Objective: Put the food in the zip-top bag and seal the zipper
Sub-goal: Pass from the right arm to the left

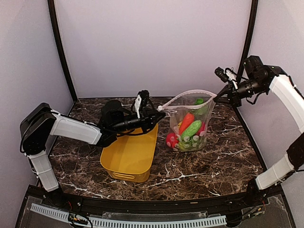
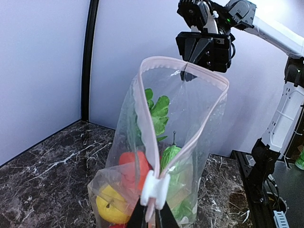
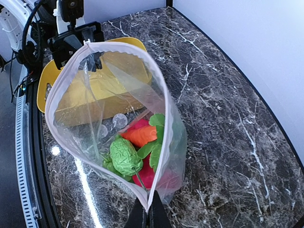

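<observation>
- The zip-top bag (image 1: 190,137) stands upright on the marble table (image 1: 223,161), right of centre, just right of the yellow tub (image 1: 128,161). The food (image 1: 191,129) sits in its bottom; the carrot (image 1: 186,122) and cucumber (image 1: 192,129) show through the clear wall.
- The zipper (image 1: 187,93) gapes in a wide loop, so by my reckoning the loading is done and the sealing is not.
- The left gripper (image 1: 159,113) has its fingers pinched together on the left end of the zipper, right at a white slider (image 2: 154,186).
- The right gripper (image 1: 219,99) is clamped on the opposite, right end of the same strip, slightly higher.
- What matters next: the mouth's long axis runs left to right between the two sets of fingers, and each arm owns one end. The slider lies on the left arm's side, so the closing run would likely go from there rightwards, towards the right gripper.
- The two lips bow apart mid-span; I'd expect they need drawing taut before they will meet.
</observation>
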`<action>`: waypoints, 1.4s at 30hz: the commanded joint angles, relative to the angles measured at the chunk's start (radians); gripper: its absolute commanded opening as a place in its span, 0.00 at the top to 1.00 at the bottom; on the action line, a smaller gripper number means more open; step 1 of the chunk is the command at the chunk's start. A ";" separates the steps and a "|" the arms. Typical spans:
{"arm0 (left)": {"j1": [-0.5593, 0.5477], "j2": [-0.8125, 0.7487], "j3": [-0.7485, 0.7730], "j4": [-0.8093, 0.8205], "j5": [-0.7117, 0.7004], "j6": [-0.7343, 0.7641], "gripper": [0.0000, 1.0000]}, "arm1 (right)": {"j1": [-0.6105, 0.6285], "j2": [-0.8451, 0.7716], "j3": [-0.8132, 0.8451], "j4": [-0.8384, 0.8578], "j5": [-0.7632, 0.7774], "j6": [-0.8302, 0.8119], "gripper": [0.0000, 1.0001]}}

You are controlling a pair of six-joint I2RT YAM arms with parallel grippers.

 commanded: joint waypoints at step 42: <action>0.011 0.144 0.220 -0.024 0.156 -0.119 0.89 | -0.032 0.042 0.098 -0.090 0.012 -0.057 1.00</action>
